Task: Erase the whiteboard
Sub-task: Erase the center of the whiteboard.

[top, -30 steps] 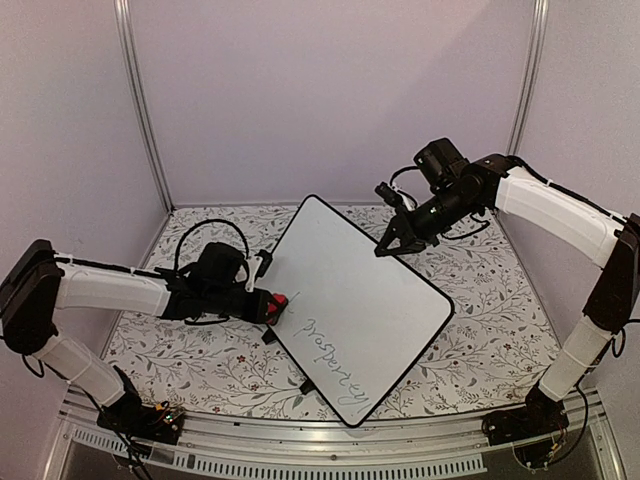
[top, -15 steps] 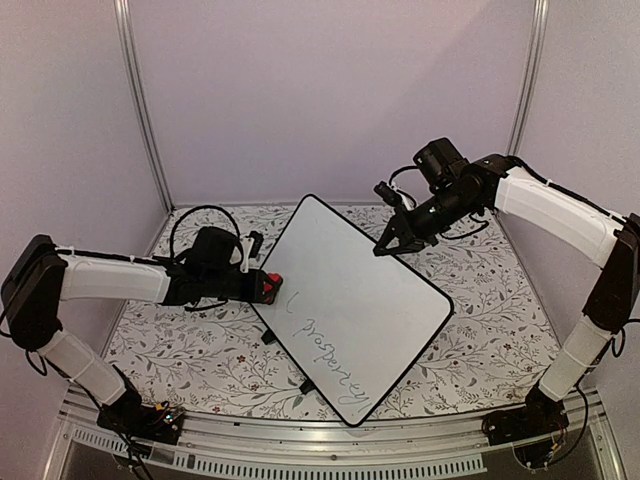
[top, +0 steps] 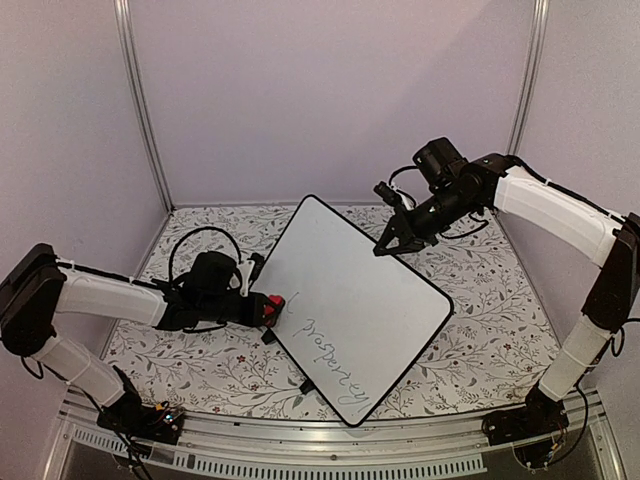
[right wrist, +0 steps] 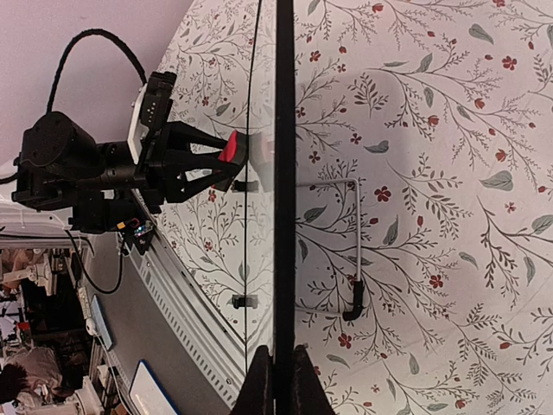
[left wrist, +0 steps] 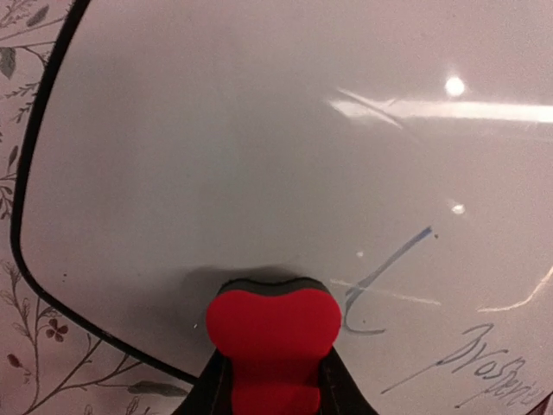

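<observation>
The whiteboard (top: pixel 360 290) stands tilted on the flowered table, with cursive handwriting (top: pixel 335 362) along its near left part. My left gripper (top: pixel 268 309) is shut on a red eraser (left wrist: pixel 273 324), whose dark felt face presses the board near its left rim. A loose blue-grey stroke (left wrist: pixel 384 281) lies just right of the eraser, and the handwriting (left wrist: pixel 488 367) runs off to the lower right. My right gripper (top: pixel 386 246) is shut on the whiteboard's far right rim (right wrist: pixel 284 173), seen edge-on between its fingers (right wrist: pixel 263 389).
The tablecloth (top: pixel 480 330) has a leaf and flower print. Behind the board a wire stand (right wrist: pixel 356 246) rests on the cloth. Light walls enclose the table on three sides, and a metal rail (top: pixel 300 440) runs along the near edge.
The left gripper carried the eraser towards the far side along the board's left rim, then came back nearer. The right gripper kept its hold and stayed put.
</observation>
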`<state>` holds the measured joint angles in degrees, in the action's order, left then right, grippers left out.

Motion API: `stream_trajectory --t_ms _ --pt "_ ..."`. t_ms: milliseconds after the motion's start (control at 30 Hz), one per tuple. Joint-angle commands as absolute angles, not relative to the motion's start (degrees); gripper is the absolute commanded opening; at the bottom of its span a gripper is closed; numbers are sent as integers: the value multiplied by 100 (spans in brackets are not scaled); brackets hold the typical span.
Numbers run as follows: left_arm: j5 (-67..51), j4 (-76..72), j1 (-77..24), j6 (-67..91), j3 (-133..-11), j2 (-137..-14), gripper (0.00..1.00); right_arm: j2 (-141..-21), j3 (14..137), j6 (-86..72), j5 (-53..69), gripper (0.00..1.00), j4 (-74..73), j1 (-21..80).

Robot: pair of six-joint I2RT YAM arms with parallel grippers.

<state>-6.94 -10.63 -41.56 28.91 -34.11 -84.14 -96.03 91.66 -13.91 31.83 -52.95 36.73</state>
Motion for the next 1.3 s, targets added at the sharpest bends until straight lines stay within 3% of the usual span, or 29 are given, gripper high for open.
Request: stream_trajectory --t_ms 0,333,567,1000,1267 --pt "-861 -879 -4465 3127 -2903 -8336 0 -9817 9239 -958 3366 0 -5423 3850" --pt "-811 -786 -4719 3117 -2727 -8192 0 -9844 9264 -954 3374 0 -5421 3850" --pt "-394 -821 -4629 2861 -3130 -8142 0 -9835 9246 -954 3373 0 -5418 3850" --pt "-749 -944 -4239 2537 -4162 -8506 0 -9817 9183 -949 3366 0 -5380 3850" --pt "-658 -695 -4357 2542 -4045 -8601 0 -9827 9196 -949 3356 0 -5385 3847"
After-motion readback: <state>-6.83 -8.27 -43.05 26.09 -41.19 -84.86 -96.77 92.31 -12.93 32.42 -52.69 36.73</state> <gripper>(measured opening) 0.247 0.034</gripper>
